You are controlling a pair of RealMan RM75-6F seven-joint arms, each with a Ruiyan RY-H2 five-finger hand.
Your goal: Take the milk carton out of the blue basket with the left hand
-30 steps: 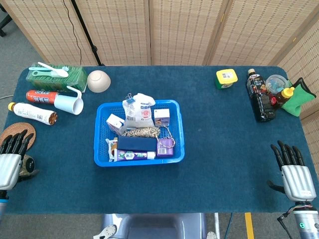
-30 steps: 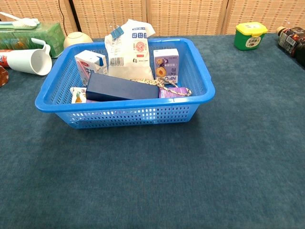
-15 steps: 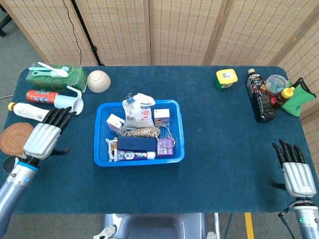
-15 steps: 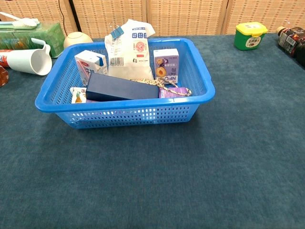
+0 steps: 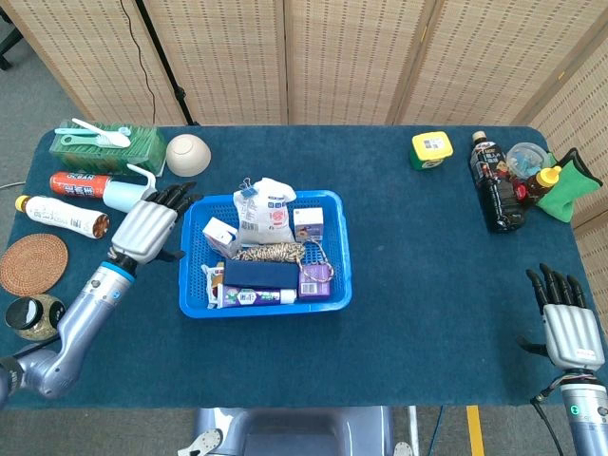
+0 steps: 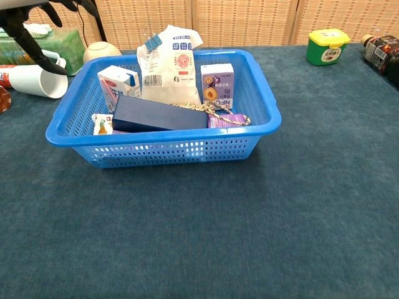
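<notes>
The blue basket (image 5: 266, 309) sits mid-table, its front wall (image 6: 162, 146) near in the chest view. The milk carton (image 5: 219, 235), white with red and blue print, stands upright in the basket's left rear part (image 6: 118, 84), beside a clipped white bag (image 5: 266, 214). My left hand (image 5: 147, 228) hovers open just outside the basket's left rim, fingers spread and pointing away from me, holding nothing. In the chest view only its dark fingers (image 6: 31, 37) show at the top left. My right hand (image 5: 570, 328) hovers open at the table's near right corner.
A navy box (image 6: 159, 115), a purple carton (image 6: 217, 82), rope and a toothpaste box also fill the basket. A white mug (image 5: 119, 193), bowl (image 5: 187, 154), green tissue box (image 5: 95, 147) and lying bottles crowd the left. A yellow-lidded jar (image 5: 432, 149) stands and a dark bottle (image 5: 494, 190) lies far right.
My left hand has travelled from the near left table edge up and rightward to the basket's left rim. The right hand moved slightly away from me. Basket contents are unmoved.
</notes>
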